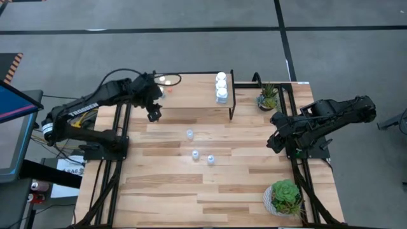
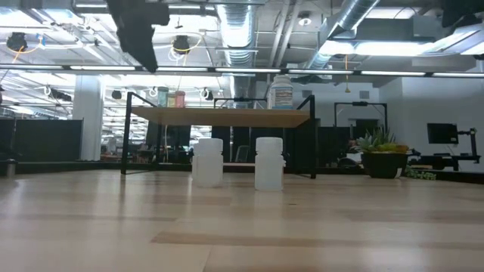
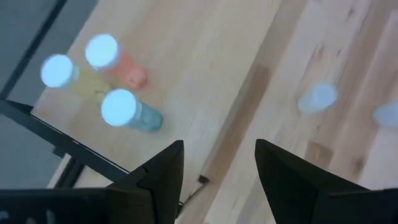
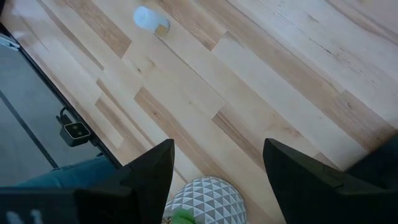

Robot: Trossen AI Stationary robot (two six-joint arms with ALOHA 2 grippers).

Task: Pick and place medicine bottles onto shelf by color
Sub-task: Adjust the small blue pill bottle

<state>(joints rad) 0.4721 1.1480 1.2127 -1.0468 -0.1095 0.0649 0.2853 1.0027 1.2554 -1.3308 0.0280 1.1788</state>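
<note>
white-capped bottles (image 3: 118,107) on shelf (image 1: 191,95), just beyond left claw (image 3: 219,163); claw spread, empty.

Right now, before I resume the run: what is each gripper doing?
Left gripper: open, empty, above the light-wood shelf.
Right gripper: open, empty, parked at the table's right edge.

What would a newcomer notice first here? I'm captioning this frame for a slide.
The shelf at the table's far edge, with white bottles lined up at its right end and three colored ones at its left. The open left gripper hangs empty at the shelf's left end, and three pale bottles stand on the table.
</note>
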